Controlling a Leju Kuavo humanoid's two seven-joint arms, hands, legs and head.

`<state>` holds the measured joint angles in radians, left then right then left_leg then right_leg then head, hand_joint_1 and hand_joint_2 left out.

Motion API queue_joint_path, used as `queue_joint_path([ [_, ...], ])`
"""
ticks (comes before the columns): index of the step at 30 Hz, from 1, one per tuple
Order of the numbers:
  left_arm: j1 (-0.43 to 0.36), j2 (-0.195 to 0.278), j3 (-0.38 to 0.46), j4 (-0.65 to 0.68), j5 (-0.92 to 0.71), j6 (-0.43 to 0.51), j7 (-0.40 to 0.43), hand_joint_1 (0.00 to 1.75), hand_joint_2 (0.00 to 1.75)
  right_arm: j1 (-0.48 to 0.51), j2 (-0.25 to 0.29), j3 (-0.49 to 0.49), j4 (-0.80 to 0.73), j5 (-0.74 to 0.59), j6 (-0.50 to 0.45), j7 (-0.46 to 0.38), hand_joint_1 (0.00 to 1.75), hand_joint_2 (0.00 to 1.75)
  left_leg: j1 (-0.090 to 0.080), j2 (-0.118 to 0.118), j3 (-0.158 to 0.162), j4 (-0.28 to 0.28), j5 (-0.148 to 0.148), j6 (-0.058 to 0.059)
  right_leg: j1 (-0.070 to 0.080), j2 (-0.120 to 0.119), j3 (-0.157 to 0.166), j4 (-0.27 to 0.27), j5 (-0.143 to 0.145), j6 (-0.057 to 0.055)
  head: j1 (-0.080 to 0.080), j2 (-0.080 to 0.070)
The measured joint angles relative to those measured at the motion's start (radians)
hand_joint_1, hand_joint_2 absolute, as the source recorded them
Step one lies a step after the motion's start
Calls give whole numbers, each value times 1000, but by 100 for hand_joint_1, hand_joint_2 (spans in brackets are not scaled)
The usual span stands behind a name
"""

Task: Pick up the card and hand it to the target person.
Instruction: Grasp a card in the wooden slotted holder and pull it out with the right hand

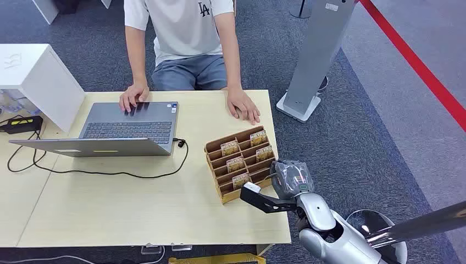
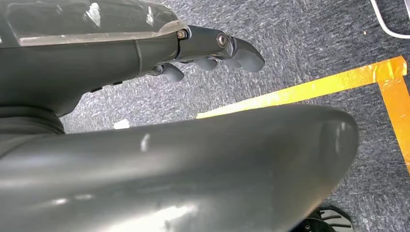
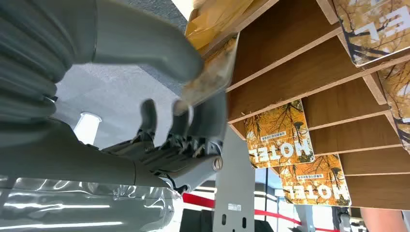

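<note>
A wooden card holder (image 1: 242, 162) with stepped rows stands on the table's right part, with several orange-and-yellow hotel cards in it. My right hand (image 1: 287, 180) is at the holder's near right corner. In the right wrist view its thumb (image 3: 145, 46) and fingers (image 3: 181, 116) pinch one card (image 3: 211, 72) that sits in the holder's (image 3: 290, 72) nearest row. Other cards (image 3: 278, 135) stand in the rows beyond. The person (image 1: 187, 33) in a white shirt sits behind the table, one hand (image 1: 244, 107) flat on it near the holder. My left hand (image 2: 212, 50) hangs over the carpet and holds nothing.
An open grey laptop (image 1: 129, 129) with a black cable (image 1: 110, 173) lies left of the holder, the person's other hand on its touchpad. A white box (image 1: 38, 77) stands at the far left. A grey kiosk post (image 1: 316, 55) rises right of the table (image 1: 137, 209).
</note>
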<state>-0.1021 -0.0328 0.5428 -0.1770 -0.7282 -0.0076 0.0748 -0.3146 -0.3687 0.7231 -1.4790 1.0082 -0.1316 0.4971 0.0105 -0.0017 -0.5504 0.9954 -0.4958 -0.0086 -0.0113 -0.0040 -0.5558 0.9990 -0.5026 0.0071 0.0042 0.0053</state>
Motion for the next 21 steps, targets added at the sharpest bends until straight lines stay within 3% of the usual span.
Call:
queue_joint_path([
  [5, 0, 0, 0, 0, -1, 0, 0, 0, 0, -2, 0, 0, 0, 0, -1, 0, 172, 175, 0, 0, 0, 0, 0, 0, 0, 0, 0, 0, 0, 0, 0, 0],
  [9, 0, 0, 0, 0, -12, 3, -10, 0, 175, -3, 0, 1, 0, 0, -1, 0, 175, 175, 0, 0, 0, 0, 0, 0, 0, 0, 0, 0, 0, 0, 0, 0],
  [21, 0, 2, 1, 0, -9, 32, -18, 0, 175, -4, -1, 0, -14, -13, 9, 5, 175, 175, 0, 0, 0, 0, 0, 0, 0, 0, 0, 0, 0, 0, 0, 0],
])
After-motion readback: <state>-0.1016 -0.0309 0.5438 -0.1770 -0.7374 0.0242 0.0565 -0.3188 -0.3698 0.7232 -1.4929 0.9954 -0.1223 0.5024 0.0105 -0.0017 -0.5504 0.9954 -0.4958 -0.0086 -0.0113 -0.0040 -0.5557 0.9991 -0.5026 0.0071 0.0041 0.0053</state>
